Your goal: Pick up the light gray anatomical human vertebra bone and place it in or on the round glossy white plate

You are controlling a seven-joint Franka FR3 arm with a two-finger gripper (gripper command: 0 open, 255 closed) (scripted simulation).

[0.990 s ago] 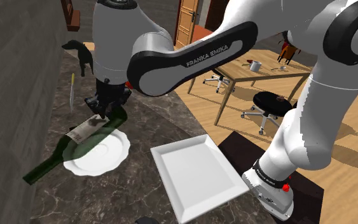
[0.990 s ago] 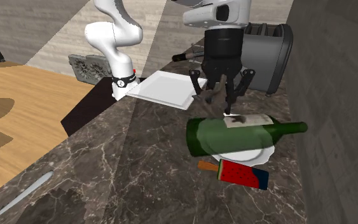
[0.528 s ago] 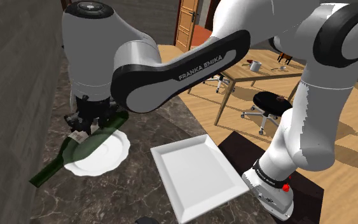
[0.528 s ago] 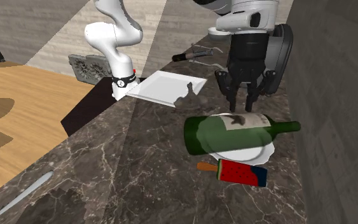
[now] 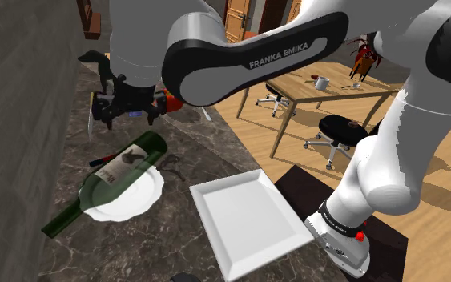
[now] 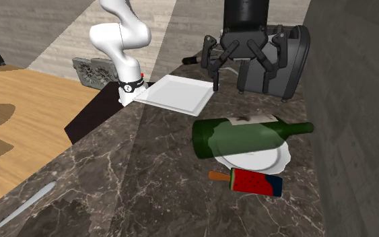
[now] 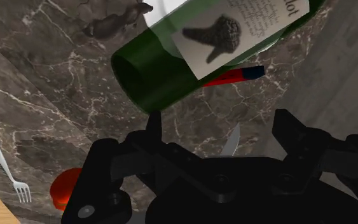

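On the counter (image 5: 135, 248), just off the rim of the white plate (image 5: 143, 200), by the base of the green bottle (image 5: 127, 160): grey vertebra (image 5: 172, 166), not yet plated | gripper (image 6: 242, 86) spread wide, empty, hovering fingers-down nearer the wall edge | best: descend straight over vertebra, clear of bottle, pinch firmly, lift before crossing rim

I see the small gray bone (image 7: 117, 19) lying on the dark counter (image 5: 175, 240), just beside the round white plate (image 5: 138, 197).

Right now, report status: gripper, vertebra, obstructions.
Gripper open, empty, high over counter. Vertebra on counter beside plate, not on it. Green bottle lying across plate.
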